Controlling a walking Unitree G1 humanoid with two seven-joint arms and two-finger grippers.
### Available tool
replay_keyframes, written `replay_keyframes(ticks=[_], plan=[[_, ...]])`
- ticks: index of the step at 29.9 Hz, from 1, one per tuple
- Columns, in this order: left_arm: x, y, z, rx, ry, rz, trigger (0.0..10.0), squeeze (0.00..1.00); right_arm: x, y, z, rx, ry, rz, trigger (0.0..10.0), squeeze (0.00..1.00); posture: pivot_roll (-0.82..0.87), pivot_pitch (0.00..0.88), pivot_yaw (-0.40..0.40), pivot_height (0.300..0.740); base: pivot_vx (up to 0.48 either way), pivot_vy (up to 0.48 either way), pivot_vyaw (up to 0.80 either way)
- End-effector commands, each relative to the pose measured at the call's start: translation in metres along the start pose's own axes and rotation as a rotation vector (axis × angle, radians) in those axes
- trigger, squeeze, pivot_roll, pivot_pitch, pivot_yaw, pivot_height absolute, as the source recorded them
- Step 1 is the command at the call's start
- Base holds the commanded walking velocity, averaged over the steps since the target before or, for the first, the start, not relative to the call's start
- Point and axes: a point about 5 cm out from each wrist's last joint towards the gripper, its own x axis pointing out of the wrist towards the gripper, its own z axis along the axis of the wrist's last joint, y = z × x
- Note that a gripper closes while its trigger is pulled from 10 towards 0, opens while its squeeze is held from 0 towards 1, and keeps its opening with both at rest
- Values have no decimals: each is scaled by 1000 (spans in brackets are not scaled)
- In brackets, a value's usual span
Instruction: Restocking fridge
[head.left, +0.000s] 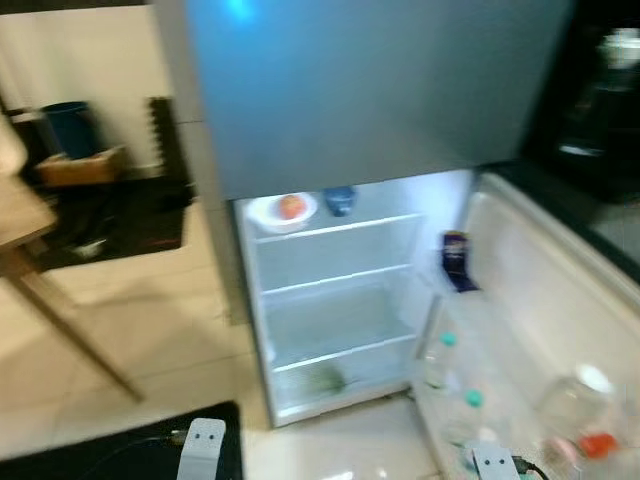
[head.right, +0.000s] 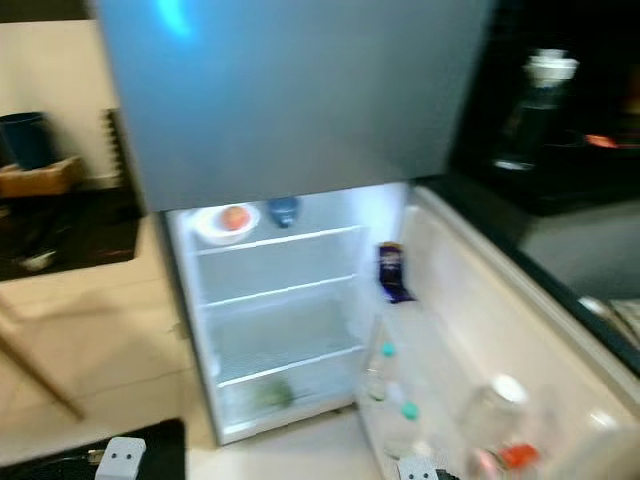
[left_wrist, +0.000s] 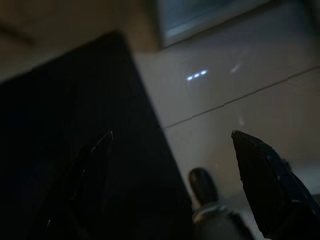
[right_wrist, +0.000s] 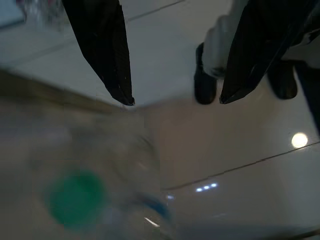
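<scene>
Ahead, your fridge (head.left: 340, 300) stands open, a bowl (head.left: 281, 211) on its top shelf; both grippers' jaws hang spread, holding nothing.

Glossy pale floor tiles (head.left: 130, 330), brushed grey metal fridge (head.left: 370, 90), smooth white plastic fridge door lining (head.left: 550, 290).

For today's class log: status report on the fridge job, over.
Both grippers open, empty, low. Fridge door open; bowl with fruit on top shelf, bottles in door. Nothing blocking.
</scene>
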Motion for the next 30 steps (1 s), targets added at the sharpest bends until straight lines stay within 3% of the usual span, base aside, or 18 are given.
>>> replay_keyframes(ticks=[1,30], plan=[[-1,1,-6,10,15,4,10000,0,-1,0,-7,13,23,-3,10000,0,-48,80,18,740,0,0,-800],[2,-4,9,28,-48,-26,10000,0,-2,-1,-9,33,25,-12,10000,0,-44,103,26,740,0,0,-800]])
